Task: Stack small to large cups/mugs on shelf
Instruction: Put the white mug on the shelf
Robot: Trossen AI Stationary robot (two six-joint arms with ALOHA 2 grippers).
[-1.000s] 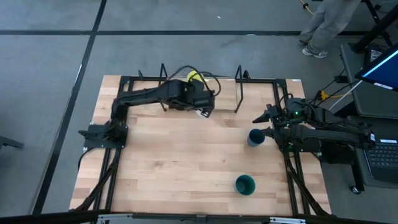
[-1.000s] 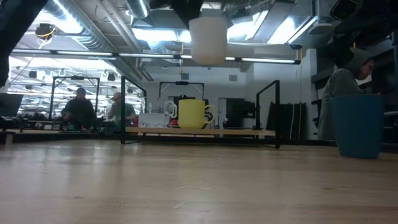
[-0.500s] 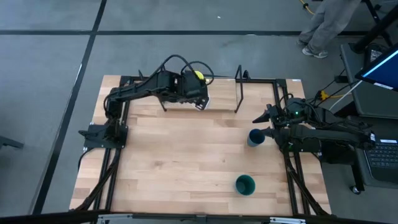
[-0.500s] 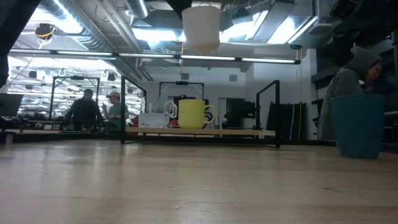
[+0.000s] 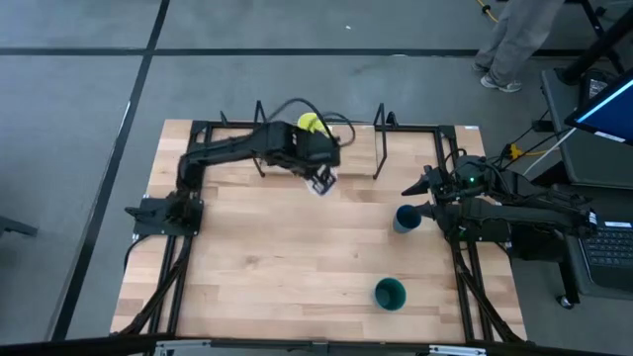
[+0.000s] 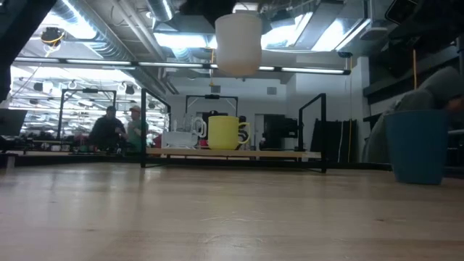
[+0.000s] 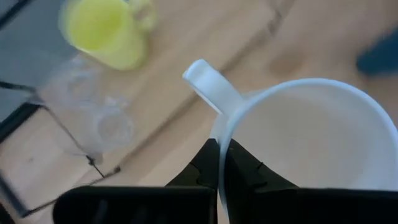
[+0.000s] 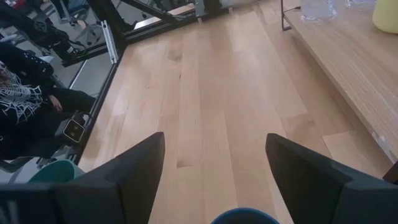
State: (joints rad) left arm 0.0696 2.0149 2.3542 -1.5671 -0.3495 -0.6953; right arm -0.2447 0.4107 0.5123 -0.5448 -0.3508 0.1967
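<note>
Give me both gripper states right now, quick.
Left gripper: shut on the white mug, pinching its rim and holding it up over the table.
Right gripper: open, holding nothing, by the dark blue cup.

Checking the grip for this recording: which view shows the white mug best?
The left wrist view: the white mug fills it, its rim pinched by the left gripper. The low view shows it from the side, raised above the shelf; the high view shows a small white patch; the right wrist view, nothing.

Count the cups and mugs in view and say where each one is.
6: white mug held by the left gripper, yellow mug and two glass cups on the shelf, blue cup and green cup on the table.
</note>
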